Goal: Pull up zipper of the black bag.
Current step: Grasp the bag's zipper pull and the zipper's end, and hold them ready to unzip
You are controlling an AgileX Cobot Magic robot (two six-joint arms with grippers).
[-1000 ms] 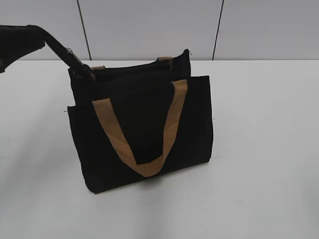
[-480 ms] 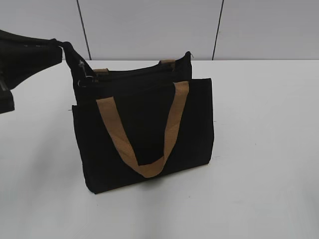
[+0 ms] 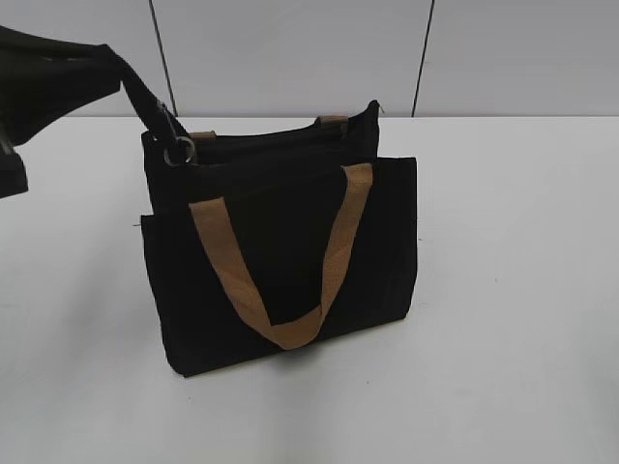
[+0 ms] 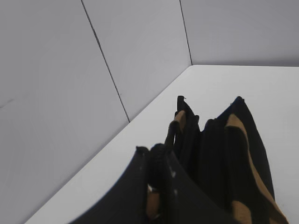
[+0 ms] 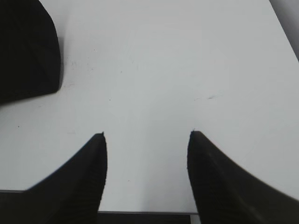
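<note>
The black bag (image 3: 280, 261) stands upright on the white table, its tan handle hanging down the front. The zipper (image 3: 271, 143) runs along its top edge. At the zip line's left end is a silver ring (image 3: 179, 152) on a taut black strap (image 3: 145, 97). My left gripper (image 3: 106, 53) is shut on that strap, up and left of the bag. In the left wrist view its jaws (image 4: 158, 156) pinch the black strap, with the bag (image 4: 215, 154) beyond. My right gripper (image 5: 147, 135) is open and empty over bare table, with a corner of the bag (image 5: 28, 51) at upper left.
The white table (image 3: 513, 290) stretches right of and in front of the bag. A grey panelled wall (image 3: 290, 48) stands close behind. The table's near edge (image 5: 145, 213) shows under the right gripper.
The left gripper has shifted with the strap still in its jaws. The bag's top has shifted slightly to the right and its base has stayed in place.
</note>
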